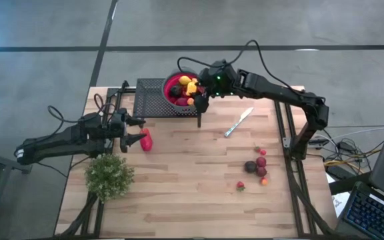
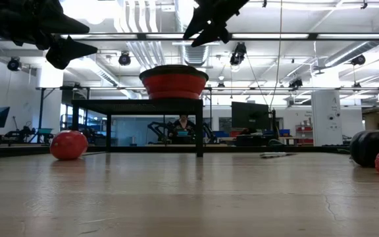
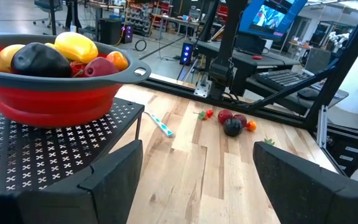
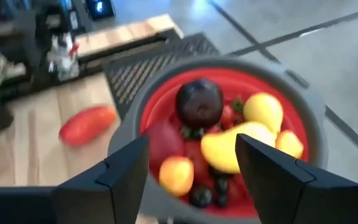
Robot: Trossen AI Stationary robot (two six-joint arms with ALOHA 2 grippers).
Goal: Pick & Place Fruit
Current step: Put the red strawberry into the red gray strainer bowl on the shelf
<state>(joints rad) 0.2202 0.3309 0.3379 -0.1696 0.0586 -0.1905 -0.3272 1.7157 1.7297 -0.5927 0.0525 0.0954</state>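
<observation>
red bowl of fruit sits on the black mesh stand at the table's far edge. right gripper hovers over the bowl rim, jaws apart, empty. loose fruit front-right, knife mid-table. left gripper open, empty, beside the larger red piece; plant near the front-left edge.

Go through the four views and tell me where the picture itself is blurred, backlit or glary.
High view: even light, sharp, a blue glow in one corner. Low view: ceiling lights backlight both arms into silhouettes, and the near tabletop is soft. Left wrist view: crisp on the red bowl, with the left tool blurred close up. Right wrist view: blurred throughout, the fruit smeared and the right tool soft.
</observation>
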